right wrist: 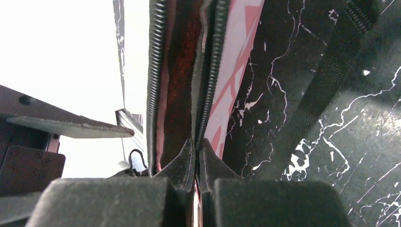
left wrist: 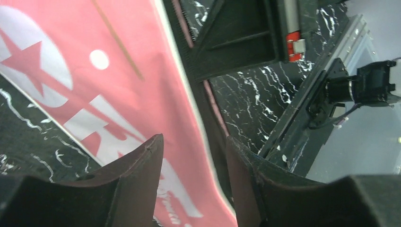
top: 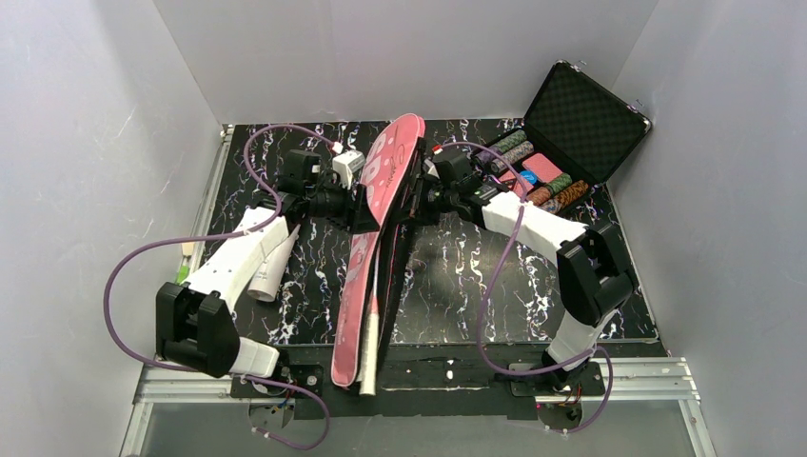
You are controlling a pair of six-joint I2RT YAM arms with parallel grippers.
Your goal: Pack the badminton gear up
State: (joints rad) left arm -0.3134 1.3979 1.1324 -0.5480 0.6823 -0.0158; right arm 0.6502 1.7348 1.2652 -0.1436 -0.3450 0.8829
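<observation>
1. White walls enclose the black marbled table; we see the pink racket bag lying lengthwise at centre frame.
2. The left gripper straddles the bag's edge, jaws parted.
3. The right gripper is pinched tight on the bag's zipper edge.

One long pink fabric racket bag. One white racket handle showing at its near end. One long white-grey tube. One open black hard case; several patterned chip rolls inside, too crowded to count exactly. Two black-and-white robot arms, left and right.
</observation>
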